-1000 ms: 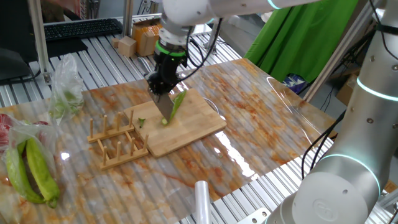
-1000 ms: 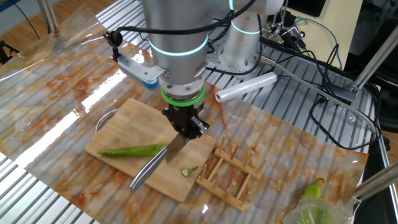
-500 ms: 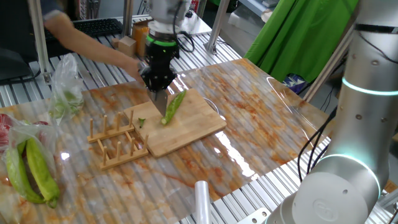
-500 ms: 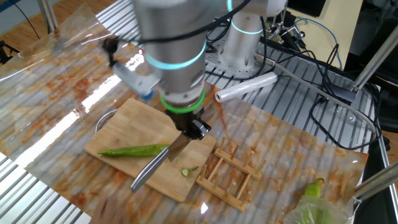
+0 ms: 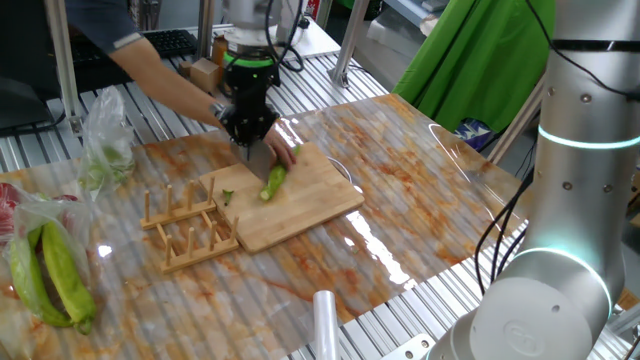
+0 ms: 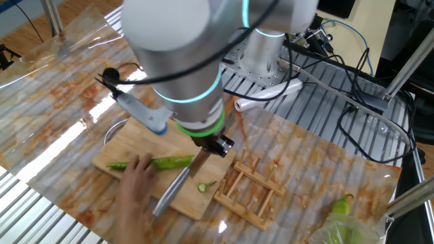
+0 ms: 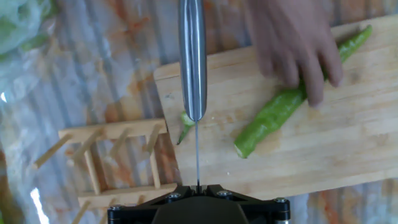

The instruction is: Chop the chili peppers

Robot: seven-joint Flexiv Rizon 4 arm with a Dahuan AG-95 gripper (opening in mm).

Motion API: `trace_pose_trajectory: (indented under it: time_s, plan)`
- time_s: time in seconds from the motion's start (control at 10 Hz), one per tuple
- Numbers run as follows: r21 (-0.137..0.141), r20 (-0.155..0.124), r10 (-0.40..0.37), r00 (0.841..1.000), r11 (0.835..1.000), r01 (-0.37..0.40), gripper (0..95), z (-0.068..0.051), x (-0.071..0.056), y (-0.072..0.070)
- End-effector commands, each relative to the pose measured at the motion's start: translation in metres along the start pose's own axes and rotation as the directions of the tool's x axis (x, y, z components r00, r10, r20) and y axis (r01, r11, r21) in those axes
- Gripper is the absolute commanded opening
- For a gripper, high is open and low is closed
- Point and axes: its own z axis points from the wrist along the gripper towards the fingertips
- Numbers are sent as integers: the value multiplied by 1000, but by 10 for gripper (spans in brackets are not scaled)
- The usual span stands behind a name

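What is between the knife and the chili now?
A person's hand lies on the chili, holding it on the board. The knife, in the shut gripper, hangs beside it, over the cut stem piece.

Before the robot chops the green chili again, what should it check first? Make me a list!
1. Knife held tight in the gripper: ok, the gripper is shut on the blade.
2. Blade lifted off the cutting board: ok, it hangs above the wood.
3. Nobody in the way: not ok, a person's hand is on the chili, right beside the blade.
4. Chili on the board: ok, it lies across the board.
5. Blade lined up over the chili: not ok, in the hand view it sits off to one side, over the small cut piece.
6. Chili lying still: cannot tell, the hand may be moving it.
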Motion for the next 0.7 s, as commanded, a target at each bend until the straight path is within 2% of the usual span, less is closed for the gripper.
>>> trace_pose_trajectory:
  time_s: [0.1,0.3,0.4,0.7]
  plan:
    - [7,147,-68,987,998,68,0,-4,4,6]
    - [0,164,-94,982,995,95,0,-5,4,6]
    - [-7,164,-101,981,995,104,0,-5,5,6]
    - [-3,164,-90,982,996,92,0,-7,7,9]
